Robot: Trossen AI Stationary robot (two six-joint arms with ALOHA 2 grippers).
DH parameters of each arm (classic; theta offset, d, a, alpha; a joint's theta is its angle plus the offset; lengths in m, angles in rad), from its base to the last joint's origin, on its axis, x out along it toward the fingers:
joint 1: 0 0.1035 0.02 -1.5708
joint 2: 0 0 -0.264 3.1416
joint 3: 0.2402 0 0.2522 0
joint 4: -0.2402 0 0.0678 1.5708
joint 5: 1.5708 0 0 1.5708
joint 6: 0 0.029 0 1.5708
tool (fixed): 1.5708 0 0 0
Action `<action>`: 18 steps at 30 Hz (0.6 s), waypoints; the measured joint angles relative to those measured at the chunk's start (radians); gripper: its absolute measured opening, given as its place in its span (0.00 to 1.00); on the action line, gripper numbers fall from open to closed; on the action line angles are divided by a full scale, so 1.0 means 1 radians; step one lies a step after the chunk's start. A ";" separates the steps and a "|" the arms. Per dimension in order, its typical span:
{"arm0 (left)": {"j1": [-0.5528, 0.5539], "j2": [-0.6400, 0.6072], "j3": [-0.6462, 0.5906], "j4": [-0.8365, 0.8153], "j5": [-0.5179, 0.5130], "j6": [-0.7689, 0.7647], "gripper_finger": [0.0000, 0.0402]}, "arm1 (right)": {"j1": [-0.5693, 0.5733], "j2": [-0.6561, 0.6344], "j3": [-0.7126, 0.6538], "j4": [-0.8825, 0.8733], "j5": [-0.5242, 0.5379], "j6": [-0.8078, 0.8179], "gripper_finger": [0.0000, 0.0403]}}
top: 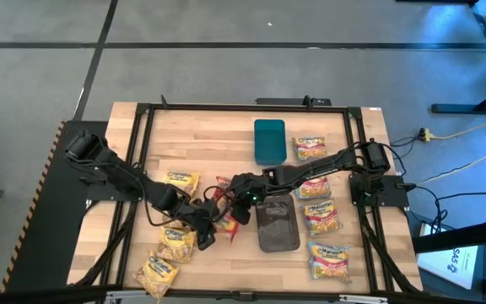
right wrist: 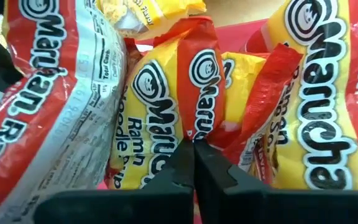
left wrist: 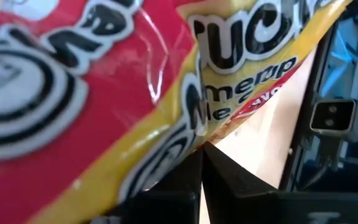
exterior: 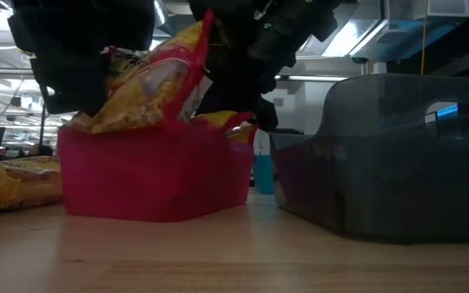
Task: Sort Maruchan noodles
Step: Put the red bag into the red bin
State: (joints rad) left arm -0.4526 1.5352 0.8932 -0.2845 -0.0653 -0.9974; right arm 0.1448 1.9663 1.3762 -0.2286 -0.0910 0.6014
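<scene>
Sorting partly done: several red packets (right wrist: 185,93) stand in the pink tray (exterior: 149,175), left pincer (top: 202,237) closed on another red packet (exterior: 149,81) above it. Right pincer (top: 236,211) closed, over the tray, among its packets; yellow packets (top: 167,253) and blue-and-pink packets (top: 319,215) remain on the bench (top: 218,135), grey tray (top: 277,226) and teal tray (top: 269,140) unfilled

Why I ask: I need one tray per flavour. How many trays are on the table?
3. The teal tray sits mid-table; the grey tray is in line with it, nearer the low camera; the pink tray, beside the grey one, is largely covered from above.

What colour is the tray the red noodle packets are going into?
Bright pink tray, clearest in the low view.
</scene>
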 joint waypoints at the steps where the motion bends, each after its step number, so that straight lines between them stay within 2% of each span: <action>1: 0.000 0.000 0.000 0.000 -0.015 -0.007 0.00 | 0.000 0.000 0.003 -0.002 0.002 -0.001 0.00; 7: -0.001 -0.007 -0.001 -0.006 -0.095 -0.022 0.00 | 0.007 0.000 0.057 -0.019 0.026 -0.046 0.00; 18: -0.001 -0.011 -0.002 -0.007 -0.130 -0.044 0.00 | 0.013 0.000 0.067 -0.065 0.057 -0.057 0.00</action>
State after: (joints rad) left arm -0.4534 1.5247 0.8909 -0.2914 -0.1954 -1.0417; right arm 0.1574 1.9660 1.4433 -0.2933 -0.0337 0.5449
